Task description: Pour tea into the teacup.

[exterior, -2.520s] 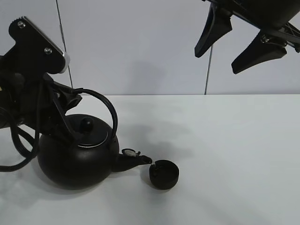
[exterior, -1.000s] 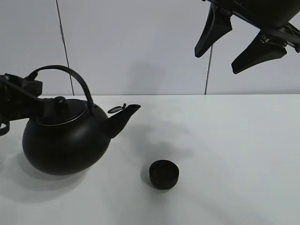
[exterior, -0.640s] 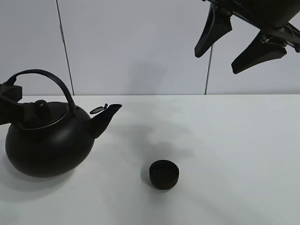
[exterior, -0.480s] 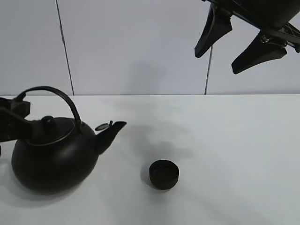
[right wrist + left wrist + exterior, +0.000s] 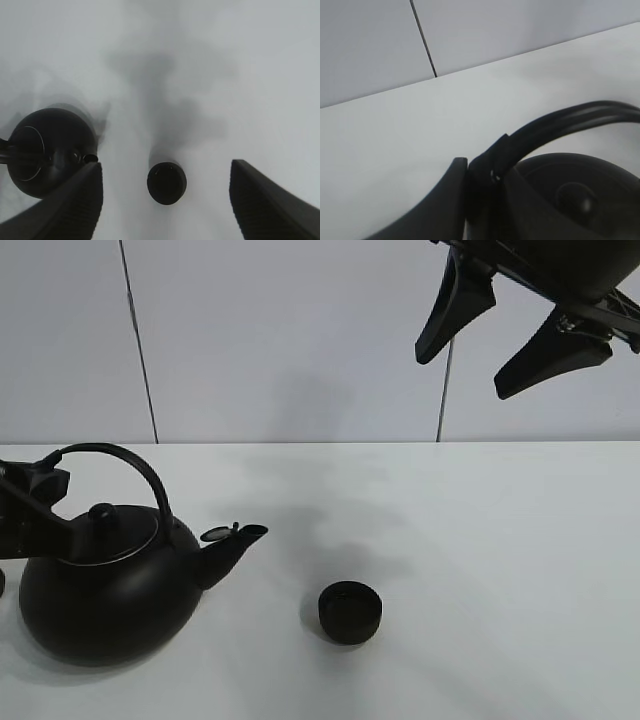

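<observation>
The big black kettle (image 5: 100, 590) stands upright at the table's left, its spout (image 5: 232, 545) pointing right toward the teacup. My left gripper (image 5: 30, 505) is shut on the left end of the kettle's arched handle (image 5: 130, 458); in the left wrist view the handle (image 5: 560, 125) runs out from between the fingers (image 5: 445, 200), above the lid (image 5: 580, 195). The teacup (image 5: 350, 612), small, low and matte black, sits alone on the table to the right of the spout. My right gripper (image 5: 500, 335) hangs open high at the upper right, and between its fingers (image 5: 65, 210) the teacup (image 5: 166, 182) shows far below.
The white table (image 5: 500, 540) stretches bare to the right of the teacup. A pale panelled wall (image 5: 300, 340) closes off the back.
The kettle, earlier tipped with its spout over the teacup, has been righted, carried left away from the cup and lowered to the table. The right arm has not moved.
</observation>
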`<state>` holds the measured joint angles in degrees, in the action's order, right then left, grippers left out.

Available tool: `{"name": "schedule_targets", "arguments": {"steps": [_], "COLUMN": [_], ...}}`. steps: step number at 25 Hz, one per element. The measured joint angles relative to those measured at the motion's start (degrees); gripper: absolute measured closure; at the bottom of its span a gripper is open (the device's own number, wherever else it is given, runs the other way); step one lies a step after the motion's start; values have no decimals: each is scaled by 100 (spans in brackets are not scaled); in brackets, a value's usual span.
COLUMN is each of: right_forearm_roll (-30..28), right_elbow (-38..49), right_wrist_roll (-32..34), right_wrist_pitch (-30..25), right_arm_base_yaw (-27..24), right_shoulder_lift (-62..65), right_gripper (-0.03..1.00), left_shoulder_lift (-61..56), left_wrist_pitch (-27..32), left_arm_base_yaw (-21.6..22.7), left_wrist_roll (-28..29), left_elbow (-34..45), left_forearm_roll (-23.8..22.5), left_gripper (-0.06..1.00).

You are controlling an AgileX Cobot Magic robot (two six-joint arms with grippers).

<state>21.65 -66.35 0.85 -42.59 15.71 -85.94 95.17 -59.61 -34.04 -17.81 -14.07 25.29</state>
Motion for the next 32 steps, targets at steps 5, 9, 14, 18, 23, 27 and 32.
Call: {"name": "schedule_targets", "arguments": {"steps": [5, 9, 14, 18, 23, 27, 32], "right_forearm_roll": [0, 0, 0, 0, 0, 6, 6], "right_elbow": [0, 0, 0, 0, 0, 0, 0], "right_wrist_roll": [0, 0, 0, 0, 0, 0, 0], "right_wrist_pitch": [0, 0, 0, 0, 0, 0, 0], "right_arm_base_yaw": [0, 0, 0, 0, 0, 0, 0], "right_shoulder_lift": [0, 0, 0, 0, 0, 0, 0], "right_gripper": [47, 47, 47, 47, 47, 47, 47], "left_shoulder_lift": [0, 0, 0, 0, 0, 0, 0], "left_wrist_pitch": [-14, -14, -14, -9, -30, -35, -35], "left_arm_base_yaw": [0, 0, 0, 0, -271, -576, -674], "left_wrist_roll": [-56, -56, -56, 11, 2, -10, -10], "left_elbow": [0, 0, 0, 0, 0, 0, 0], "left_forearm_roll": [5, 5, 10, 93, 515, 655, 851], "left_gripper": [82, 82, 82, 82, 82, 82, 82]}}
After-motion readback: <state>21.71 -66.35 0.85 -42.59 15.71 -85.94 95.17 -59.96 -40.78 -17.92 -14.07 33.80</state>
